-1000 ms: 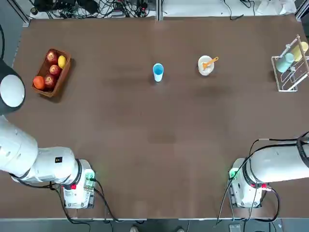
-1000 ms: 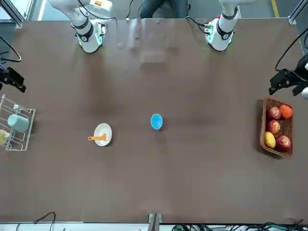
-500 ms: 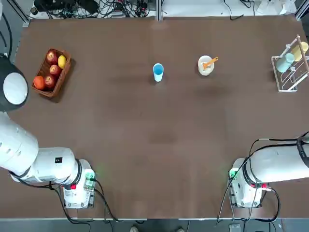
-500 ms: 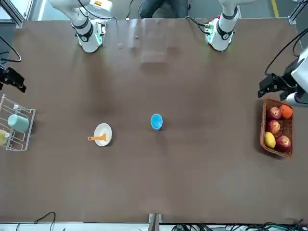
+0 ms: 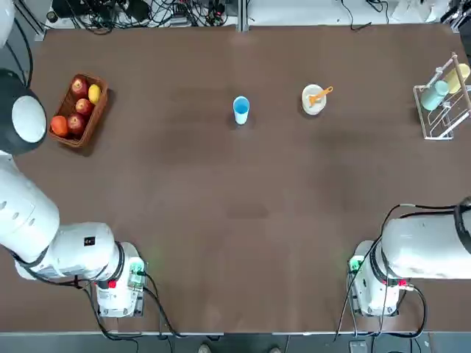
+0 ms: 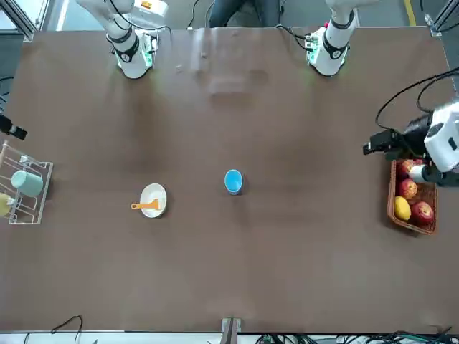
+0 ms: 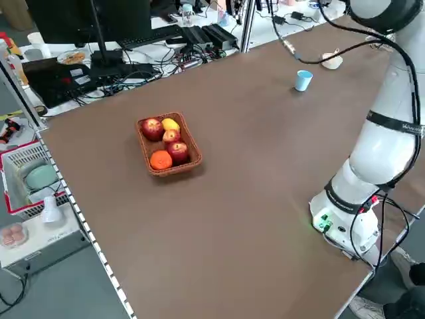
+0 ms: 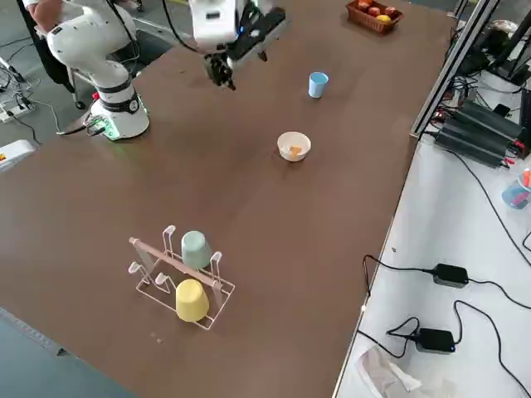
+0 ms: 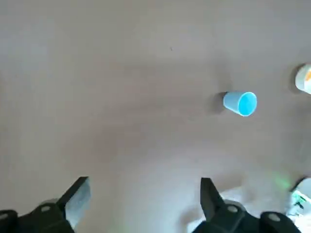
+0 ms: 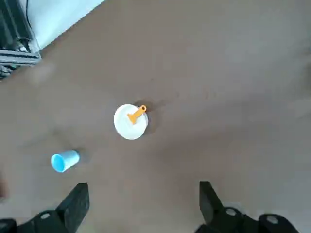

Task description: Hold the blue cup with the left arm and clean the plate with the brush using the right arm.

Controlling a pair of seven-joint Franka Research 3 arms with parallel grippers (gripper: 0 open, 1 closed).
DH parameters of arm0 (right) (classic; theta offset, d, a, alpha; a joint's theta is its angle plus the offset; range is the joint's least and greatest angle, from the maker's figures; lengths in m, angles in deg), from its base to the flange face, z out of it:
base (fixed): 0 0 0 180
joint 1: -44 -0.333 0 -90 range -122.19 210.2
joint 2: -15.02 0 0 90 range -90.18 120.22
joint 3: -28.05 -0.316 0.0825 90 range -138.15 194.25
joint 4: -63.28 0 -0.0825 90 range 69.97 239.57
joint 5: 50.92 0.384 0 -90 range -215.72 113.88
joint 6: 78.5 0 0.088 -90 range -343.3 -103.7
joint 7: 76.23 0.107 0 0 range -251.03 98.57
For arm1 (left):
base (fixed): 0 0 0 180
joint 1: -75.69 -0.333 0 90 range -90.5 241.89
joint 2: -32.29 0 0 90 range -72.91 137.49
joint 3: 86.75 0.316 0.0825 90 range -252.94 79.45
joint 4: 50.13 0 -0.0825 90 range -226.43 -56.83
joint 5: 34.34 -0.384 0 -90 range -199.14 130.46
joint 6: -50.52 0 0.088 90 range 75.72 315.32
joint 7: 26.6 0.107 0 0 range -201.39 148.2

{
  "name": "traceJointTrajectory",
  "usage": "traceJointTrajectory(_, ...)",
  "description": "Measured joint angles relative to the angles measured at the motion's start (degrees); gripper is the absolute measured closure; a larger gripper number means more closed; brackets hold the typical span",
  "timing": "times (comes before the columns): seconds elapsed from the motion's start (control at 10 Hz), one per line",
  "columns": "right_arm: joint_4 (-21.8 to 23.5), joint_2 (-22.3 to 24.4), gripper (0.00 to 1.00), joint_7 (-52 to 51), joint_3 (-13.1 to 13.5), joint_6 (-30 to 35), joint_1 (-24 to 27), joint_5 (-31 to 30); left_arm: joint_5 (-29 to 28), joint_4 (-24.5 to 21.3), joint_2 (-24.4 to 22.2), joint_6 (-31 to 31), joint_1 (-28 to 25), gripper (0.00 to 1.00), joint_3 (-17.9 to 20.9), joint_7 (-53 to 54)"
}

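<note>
So the blue cup (image 5: 241, 109) is standing upright on the far half of the table (image 5: 221, 184), pretty much mid-width. The left gripper (image 9: 146, 180) is up in the air off to the robot's left, by the basket (image 5: 95, 126), so the cup sits well apart from it, over toward the robot's right. Its fingers are spread wide and it's holding nothing.

The plate (image 5: 316, 109) is on the cup's right, apart from it, with bare tabletop between them. The orange brush (image 5: 324, 92) lies on it, handle poking out over the rim on the rack side. The right gripper (image 10: 143, 184) is raised out at the robot's right edge of the table, near the rack (image 5: 444, 137), also wide open and empty, and well apart from the plate.

Edges: the far edge runs beyond the cup and plate with some tabletop in between. Loads of open room on the robot's side of both, and a decent bare stretch from cup to fruit basket. The rack hugs the right edge, with a bare gap between it and the plate.
</note>
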Motion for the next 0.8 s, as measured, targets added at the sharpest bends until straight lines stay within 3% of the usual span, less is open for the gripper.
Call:
traceJointTrajectory(0.3,5.3,-6.2,0.00,-7.1,0.0,0.0,2.8,10.3,3.9,-0.1,4.7,2.0,0.6,0.00,-0.5,15.0)
traceJointTrajectory(0.5,7.8,-11.5,0.00,-14.3,-0.3,-0.3,2.8,16.9,7.8,-1.9,6.7,9.5,0.5,0.00,-1.0,27.8)
traceJointTrajectory(0.8,8.3,-19.4,0.00,-30.4,-0.8,-0.4,2.7,25.4,16.2,-10.3,8.8,26.2,0.7,0.00,-5.5,51.5)
